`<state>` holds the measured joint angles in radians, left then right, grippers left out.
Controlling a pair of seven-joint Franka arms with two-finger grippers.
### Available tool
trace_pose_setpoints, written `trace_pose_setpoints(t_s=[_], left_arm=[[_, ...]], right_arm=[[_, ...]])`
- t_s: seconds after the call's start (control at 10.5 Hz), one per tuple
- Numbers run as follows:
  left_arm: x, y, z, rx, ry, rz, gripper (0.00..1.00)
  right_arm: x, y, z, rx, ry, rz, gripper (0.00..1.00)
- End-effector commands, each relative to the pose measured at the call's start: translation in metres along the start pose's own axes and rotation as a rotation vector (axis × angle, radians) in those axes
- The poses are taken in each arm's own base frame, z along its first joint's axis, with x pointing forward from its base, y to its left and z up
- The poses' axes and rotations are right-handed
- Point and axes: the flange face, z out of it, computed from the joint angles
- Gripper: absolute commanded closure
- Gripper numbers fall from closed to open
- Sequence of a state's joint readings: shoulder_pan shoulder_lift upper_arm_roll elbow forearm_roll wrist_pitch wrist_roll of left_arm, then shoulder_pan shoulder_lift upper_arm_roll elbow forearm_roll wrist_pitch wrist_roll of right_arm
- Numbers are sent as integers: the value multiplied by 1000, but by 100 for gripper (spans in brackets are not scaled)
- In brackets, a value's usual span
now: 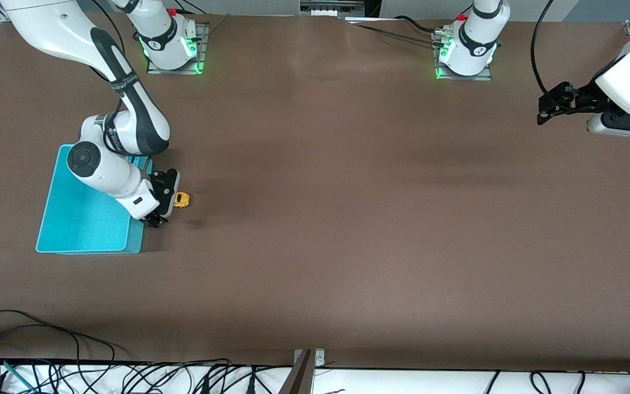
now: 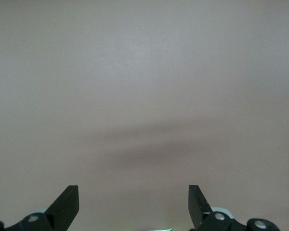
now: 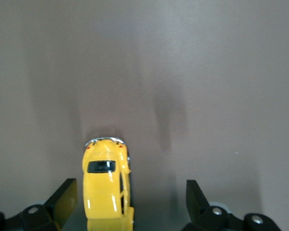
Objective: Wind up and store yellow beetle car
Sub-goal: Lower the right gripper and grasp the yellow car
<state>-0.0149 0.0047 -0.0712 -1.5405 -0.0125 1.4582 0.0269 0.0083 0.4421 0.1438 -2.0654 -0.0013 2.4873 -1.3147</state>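
The yellow beetle car [image 1: 182, 200] stands on the brown table just beside the turquoise bin [image 1: 74, 230], toward the left arm's end of it. My right gripper [image 1: 164, 201] is low over the table at the car, open. In the right wrist view the car [image 3: 105, 187] lies between the two black fingers [image 3: 65, 197], close to one of them and well apart from the other; I cannot tell whether it touches the near one. My left gripper [image 1: 546, 109] waits open over the table at the left arm's end, with only bare table in front of it [image 2: 133, 190].
The right arm's wrist reaches over the bin's corner. Cables lie along the table edge nearest the front camera [image 1: 129, 377]. A small metal bracket [image 1: 308, 358] sits at the middle of that edge.
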Motion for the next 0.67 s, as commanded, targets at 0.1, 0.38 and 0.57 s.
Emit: trace_pose_setpoints(t_s=[0.1,0.38,0.57], left_arm=[[-1,0,-7,6,-2,-6,0],[-1,2,-7,6,-2,-3,0],[-1,3,-7,7,-2,0,0]], right_arm=[[-10,-24,19,5,6,-13,0],[-14,-39,28,-23,11,-12,0],[-14,-38,27,-30,13,-12,0]])
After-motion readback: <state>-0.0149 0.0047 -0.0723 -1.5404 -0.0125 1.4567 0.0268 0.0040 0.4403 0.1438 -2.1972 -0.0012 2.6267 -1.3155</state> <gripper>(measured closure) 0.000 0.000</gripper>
